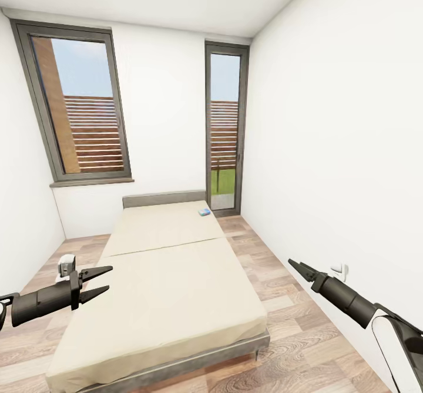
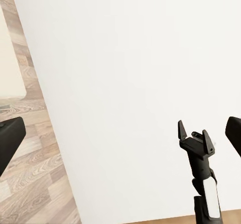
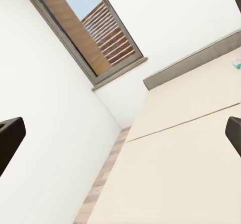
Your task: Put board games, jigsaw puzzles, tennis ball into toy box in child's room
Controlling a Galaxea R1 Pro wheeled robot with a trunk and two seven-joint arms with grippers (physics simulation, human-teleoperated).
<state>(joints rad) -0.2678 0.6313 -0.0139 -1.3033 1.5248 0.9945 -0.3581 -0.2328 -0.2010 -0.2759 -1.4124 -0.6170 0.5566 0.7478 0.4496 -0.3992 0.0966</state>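
Left claw (image 1: 101, 281) fingers spread apart, empty, hovering at the bed's (image 1: 170, 275) near left edge. Right claw (image 1: 295, 265) fingers spread apart, empty, over the floor (image 1: 282, 299) right of the bed. Small blue board game (image 1: 204, 211) lies well ahead of both claws, near the headboard (image 1: 163, 198).

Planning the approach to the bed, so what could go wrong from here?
The small blue board game lies at the far corner of the bed, near the headboard, so reaching it may take a long stretch. The right tool hangs close to the white wall and might scrape it.
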